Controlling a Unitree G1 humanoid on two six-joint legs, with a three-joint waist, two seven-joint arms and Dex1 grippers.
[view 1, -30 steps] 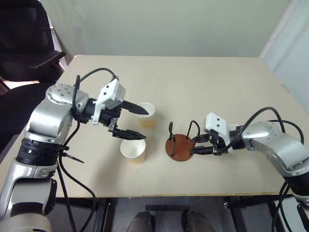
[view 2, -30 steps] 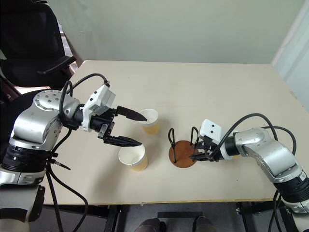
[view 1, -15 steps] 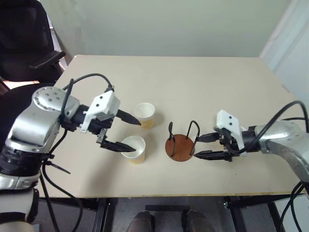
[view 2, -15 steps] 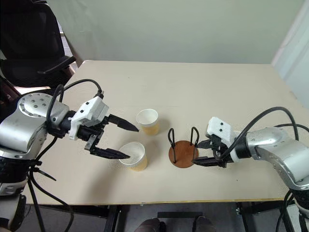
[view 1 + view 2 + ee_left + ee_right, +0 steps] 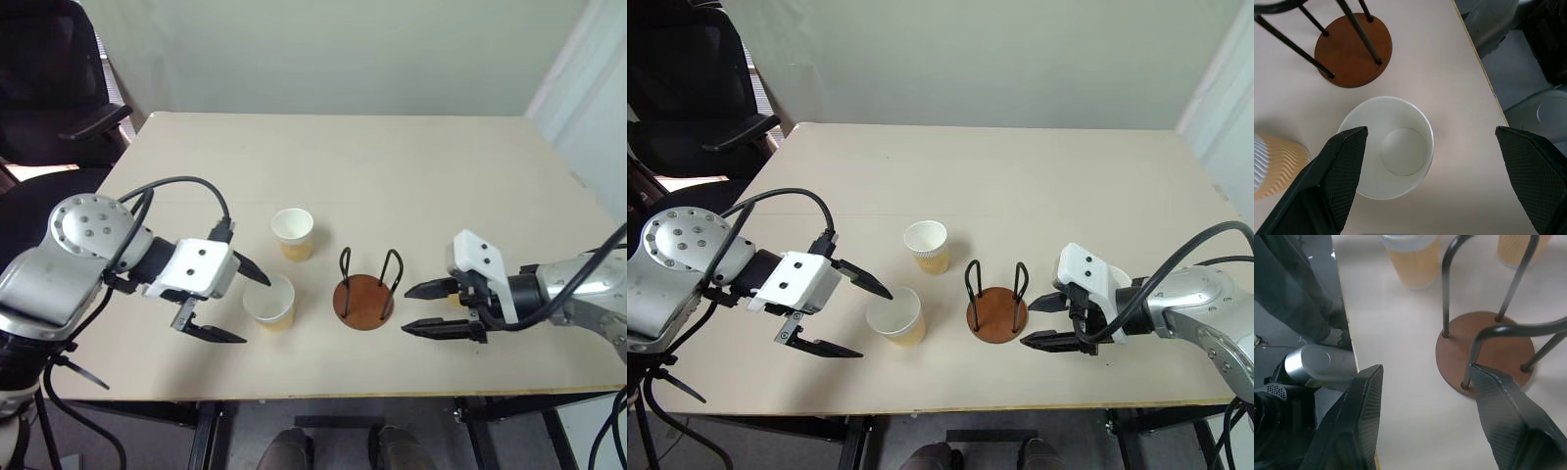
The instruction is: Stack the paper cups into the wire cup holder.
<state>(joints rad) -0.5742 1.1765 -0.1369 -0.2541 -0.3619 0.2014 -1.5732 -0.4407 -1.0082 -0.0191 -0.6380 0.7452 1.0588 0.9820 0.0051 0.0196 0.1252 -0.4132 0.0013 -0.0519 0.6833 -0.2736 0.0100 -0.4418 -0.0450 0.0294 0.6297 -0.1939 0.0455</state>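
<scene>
Left eye view: beige table (image 5: 411,176), largest thing, w/ a black office chair (image 5: 59,88) off its far left corner. No brand, label or writing readable on anything.

Left arm comes in low from the left side, elbow out, white wrist block over the left part of the table. Left gripper (image 5: 233,305) points right and down toward the near paper cup (image 5: 270,303); fingers spread wide apart, nothing between them. One finger tip is just beside the cup's rim, the other lies nearer the table edge, apart from the cup. Left wrist view: cup sits upright, white inside, between the two black fingers (image 5: 1327,186), not clamped.

Right arm reaches in from the right, forearm roughly level. Right gripper (image 5: 416,308) points left at the wire cup holder (image 5: 364,299), fingers apart, empty, tips just short of the base.

Holder: reddish-brown disc, two upright black wire loops, near table centre-front, no cup in it.

Second paper cup (image 5: 293,233) stands upright behind the near one, well apart from both grippers. Its side is ribbed tan in the left wrist view.
</scene>
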